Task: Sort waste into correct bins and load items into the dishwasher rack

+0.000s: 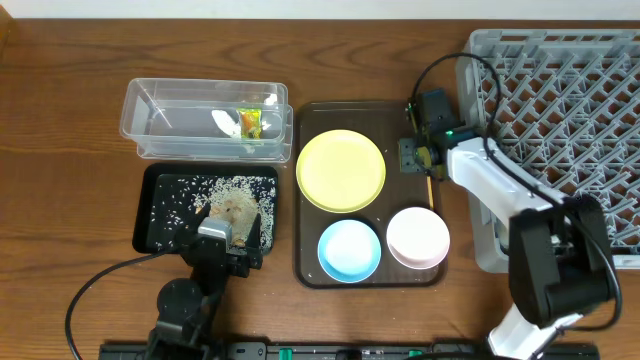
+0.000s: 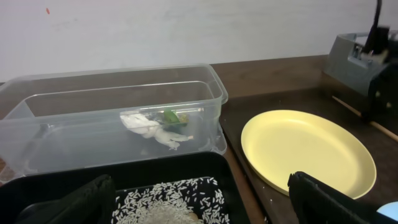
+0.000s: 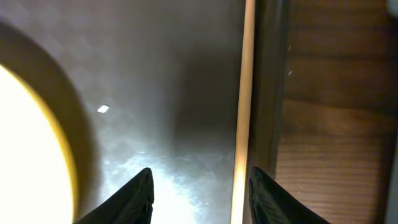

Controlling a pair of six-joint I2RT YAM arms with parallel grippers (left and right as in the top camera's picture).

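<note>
The clear tub [image 1: 140, 110] holds the green-and-orange wrapper [image 1: 249, 122] and white paper scraps [image 2: 152, 127]. The black tray [image 1: 150, 215] holds rice grains [image 1: 185, 195] and the brownish lump [image 1: 238, 211]. My left gripper [image 1: 232, 235] is open and empty over that tray's front edge. The yellow plate [image 1: 341, 170], blue bowl [image 1: 349, 249] and pink bowl [image 1: 418, 237] sit on the brown serving tray [image 1: 310, 270]. My right gripper [image 1: 424, 158] is open, low over that tray's right edge, its fingers either side of a chopstick [image 3: 244, 93]. The grey rack [image 1: 560, 110] stands at the right. The white cup is out of view.
The right arm reaches from the front right across the rack's left wall. A black cable loops above the right gripper [image 1: 440, 70]. Bare wooden table [image 1: 60, 120] lies left of the tub and tray.
</note>
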